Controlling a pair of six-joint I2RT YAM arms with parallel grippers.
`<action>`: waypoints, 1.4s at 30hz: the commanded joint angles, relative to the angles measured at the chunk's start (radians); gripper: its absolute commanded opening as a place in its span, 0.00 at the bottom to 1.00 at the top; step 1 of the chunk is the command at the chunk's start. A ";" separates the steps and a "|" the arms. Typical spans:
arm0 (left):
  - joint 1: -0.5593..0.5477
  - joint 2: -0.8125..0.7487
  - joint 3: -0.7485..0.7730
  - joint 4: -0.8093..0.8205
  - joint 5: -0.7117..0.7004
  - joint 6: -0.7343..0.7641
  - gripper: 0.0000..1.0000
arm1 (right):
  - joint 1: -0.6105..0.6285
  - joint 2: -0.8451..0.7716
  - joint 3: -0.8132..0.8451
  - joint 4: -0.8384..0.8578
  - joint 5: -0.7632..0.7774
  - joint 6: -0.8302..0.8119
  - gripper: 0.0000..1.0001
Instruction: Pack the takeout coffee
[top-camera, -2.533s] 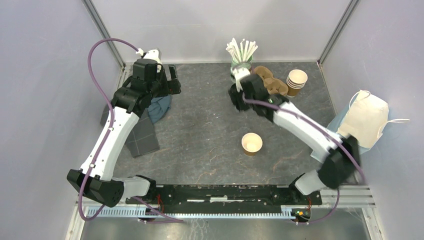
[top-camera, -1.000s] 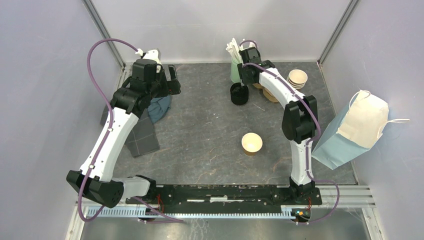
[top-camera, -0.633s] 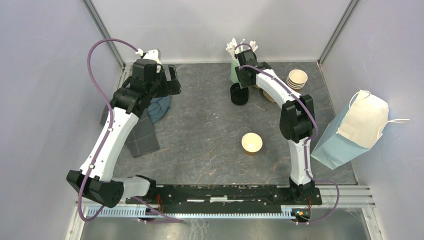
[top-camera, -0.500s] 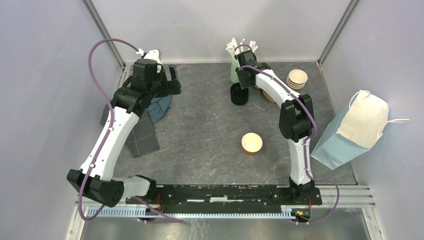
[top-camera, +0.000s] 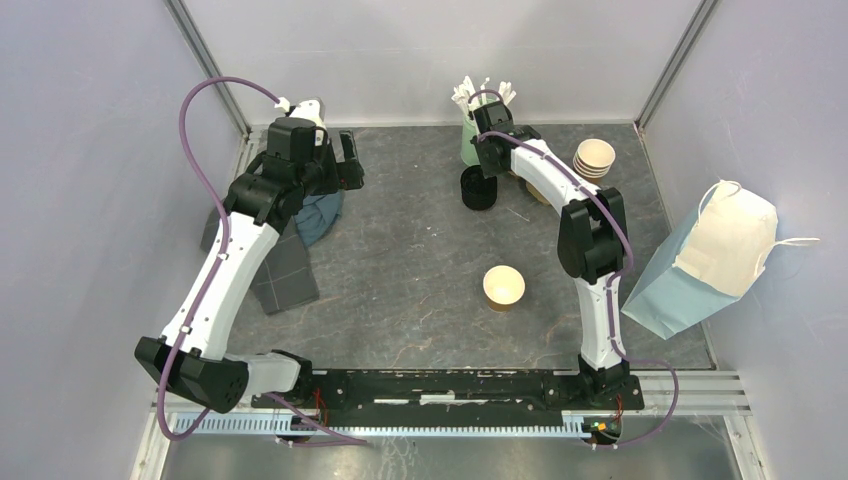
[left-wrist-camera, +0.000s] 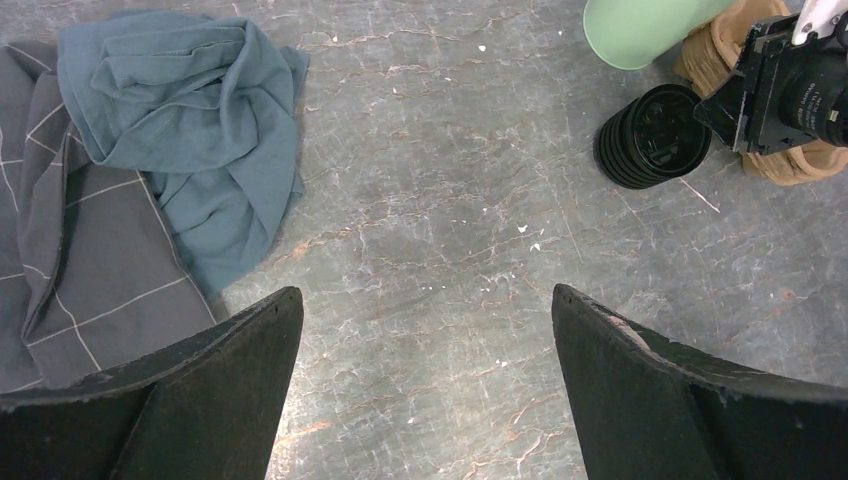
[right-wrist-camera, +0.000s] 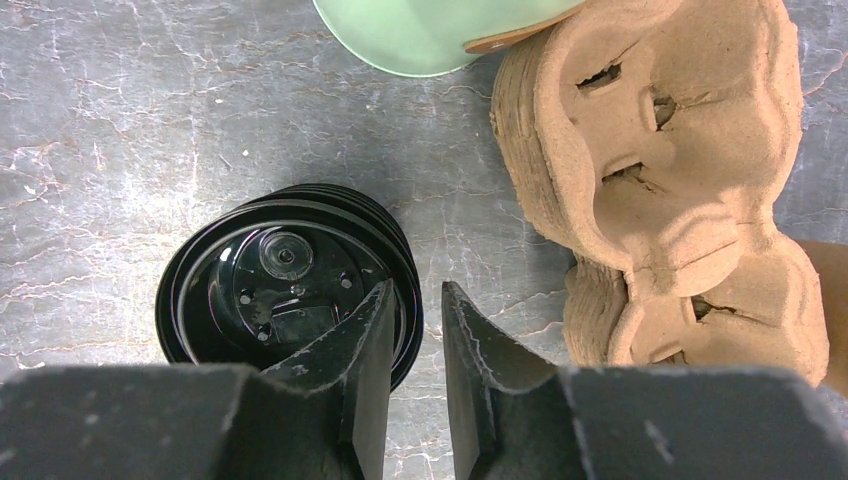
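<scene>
Hovering at the rim of the lid stack (right-wrist-camera: 285, 290), your right gripper (right-wrist-camera: 415, 330) has jaws nearly shut; grip unclear. Left gripper (left-wrist-camera: 425, 330) wide open, empty. No lidded cup visible. Paper cups likely crush: take mid-wall, lightly.

We look down on the whole table (top-camera: 400, 250) from above, behind the arm bases (top-camera: 275, 372). Our left wrist view faces down from higher up; the right hangs close over the lids (right-wrist-camera: 270, 275). All three share the lids and green cup (right-wrist-camera: 430, 30).
</scene>
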 joint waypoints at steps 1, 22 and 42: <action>-0.003 0.000 0.021 0.025 0.014 0.043 1.00 | 0.000 0.001 -0.006 0.028 0.010 -0.012 0.30; -0.003 -0.006 0.021 0.026 0.015 0.046 1.00 | 0.001 0.013 -0.012 0.038 -0.009 -0.025 0.27; -0.003 -0.004 0.027 0.026 0.020 0.046 1.00 | 0.001 -0.023 0.005 0.024 0.005 -0.026 0.18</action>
